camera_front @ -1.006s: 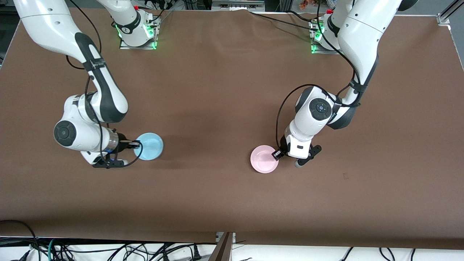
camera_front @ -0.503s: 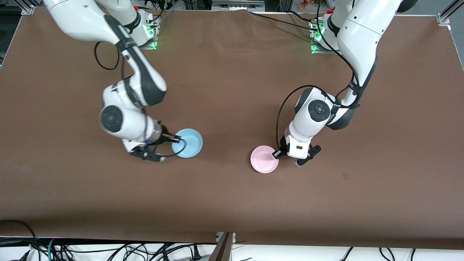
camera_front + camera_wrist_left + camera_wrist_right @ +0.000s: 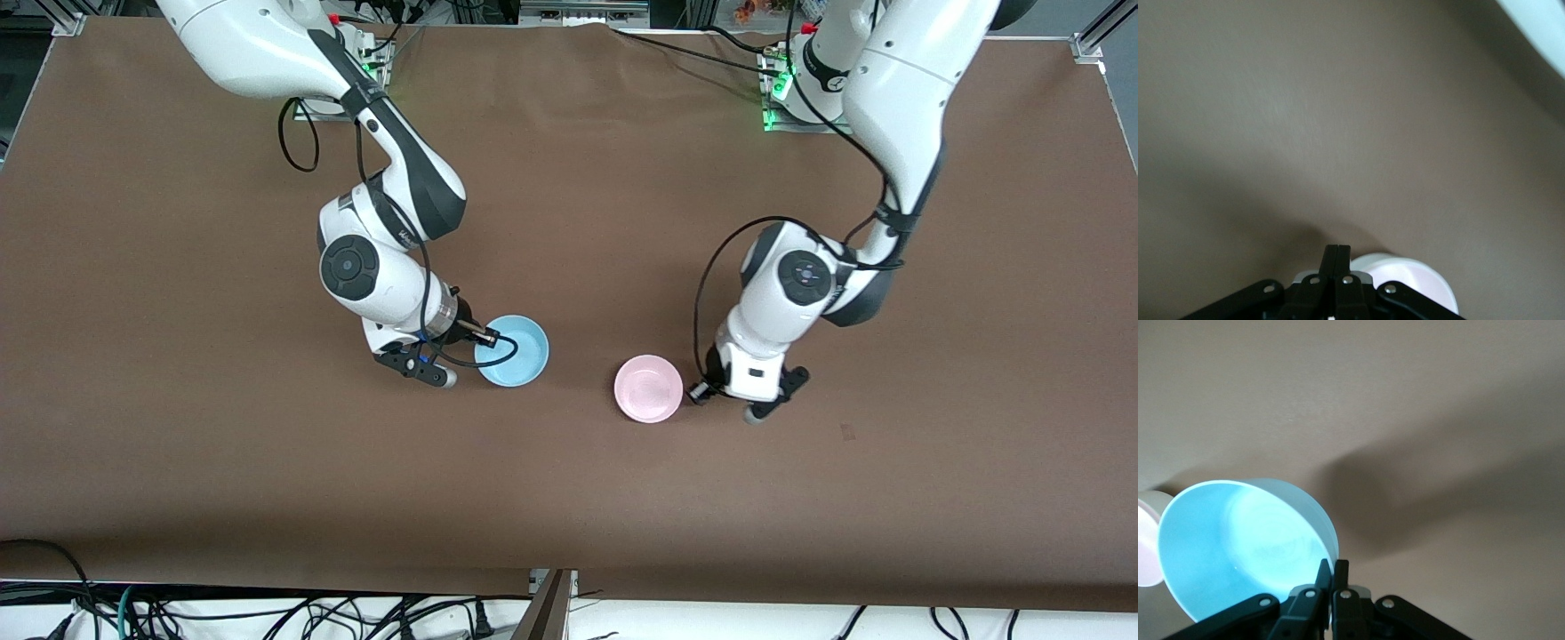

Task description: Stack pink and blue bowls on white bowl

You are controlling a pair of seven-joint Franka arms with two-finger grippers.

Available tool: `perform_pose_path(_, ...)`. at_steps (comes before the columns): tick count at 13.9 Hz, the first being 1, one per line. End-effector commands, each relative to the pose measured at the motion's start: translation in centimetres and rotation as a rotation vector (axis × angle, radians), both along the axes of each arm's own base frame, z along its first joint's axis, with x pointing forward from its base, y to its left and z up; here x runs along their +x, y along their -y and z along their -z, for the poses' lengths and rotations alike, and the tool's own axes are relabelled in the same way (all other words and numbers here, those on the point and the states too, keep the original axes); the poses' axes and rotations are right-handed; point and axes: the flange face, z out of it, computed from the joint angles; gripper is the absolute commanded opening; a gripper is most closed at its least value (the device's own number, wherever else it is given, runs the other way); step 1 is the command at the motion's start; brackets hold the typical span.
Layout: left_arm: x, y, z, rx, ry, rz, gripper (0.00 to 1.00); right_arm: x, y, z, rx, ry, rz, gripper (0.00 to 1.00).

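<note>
The pale pink bowl point(image 3: 649, 388) sits upright on the brown table; it also shows in the left wrist view point(image 3: 1418, 283) and in the right wrist view point(image 3: 1148, 540). My left gripper point(image 3: 700, 391) point(image 3: 1337, 248) is shut and empty, low over the table just beside the pink bowl, toward the left arm's end, not touching it. My right gripper point(image 3: 487, 337) point(image 3: 1331, 568) is shut on the rim of the sky-blue bowl point(image 3: 513, 352) point(image 3: 1238, 547) and holds it tilted, a little above the table, beside the pink bowl toward the right arm's end. The blue bowl also shows in the right wrist view. No white bowl shows separately.
The brown table point(image 3: 569, 498) is bare around the two bowls. The arm bases point(image 3: 338, 84) stand along the edge farthest from the front camera. Cables point(image 3: 267, 613) hang below the table's near edge.
My right gripper has carried the blue bowl across the table toward the pink bowl. My left gripper has come off the pink bowl's rim and moved slightly away; the pink bowl stayed put.
</note>
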Motion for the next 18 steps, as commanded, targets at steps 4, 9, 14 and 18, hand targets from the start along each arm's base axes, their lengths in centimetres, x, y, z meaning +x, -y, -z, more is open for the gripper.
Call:
perform_pose_path(4,2.7,-6.9,-10.1,0.048,-0.067,0.08,0.0,-0.7,-7.8,-0.7,0.077,0.042,0.152,0.0)
perform_pose_path(9,2.0,-14.0,-16.1,0.077,-0.104,0.245,0.0,-0.6,-14.1,-0.2,0.148,0.198,0.191,0.0)
perform_pose_path(14,0.6,-20.9,-18.8,0.126,-0.149,0.437,0.0,-1.8,-17.7,3.1,0.165,0.289,0.153,0.0)
perform_pose_path(18,-1.3,-23.9,-21.3,0.153,-0.175,0.526,0.0,-1.7,-18.3,3.7,0.199,0.32,0.157,0.0)
